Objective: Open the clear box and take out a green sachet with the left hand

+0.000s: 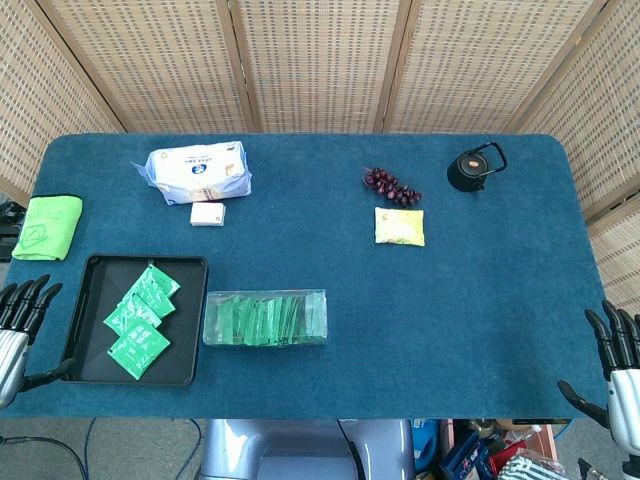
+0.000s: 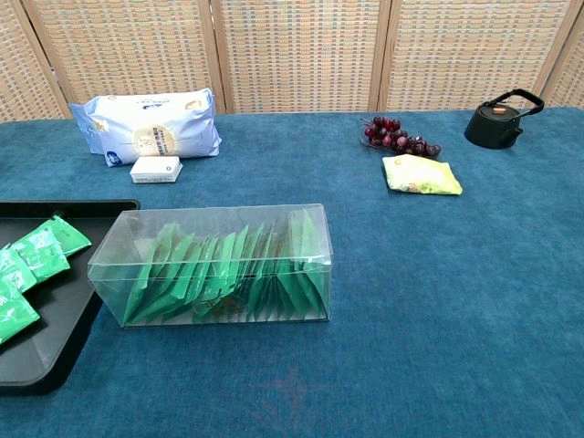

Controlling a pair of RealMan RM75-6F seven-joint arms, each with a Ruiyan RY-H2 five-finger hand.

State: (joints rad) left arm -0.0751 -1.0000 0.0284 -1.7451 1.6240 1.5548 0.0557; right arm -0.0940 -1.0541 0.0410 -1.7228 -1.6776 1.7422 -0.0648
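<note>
The clear box [image 1: 265, 318] [image 2: 216, 263] lies near the table's front edge, lid shut, with a row of several green sachets [image 2: 228, 274] standing inside it. My left hand [image 1: 18, 322] hangs off the table's front left corner, fingers spread, holding nothing, well left of the box. My right hand [image 1: 612, 364] is at the front right corner, also spread and empty. Neither hand shows in the chest view.
A black tray [image 1: 95, 268] [image 2: 55, 338] left of the box holds several green sachets [image 1: 140, 320]. A green cloth [image 1: 46, 226] lies at the left edge. Further back are a white wipes pack [image 1: 197, 171], small white box [image 1: 208, 214], grapes [image 1: 392, 184], yellow-green packet [image 1: 399, 225] and black teapot [image 1: 473, 169].
</note>
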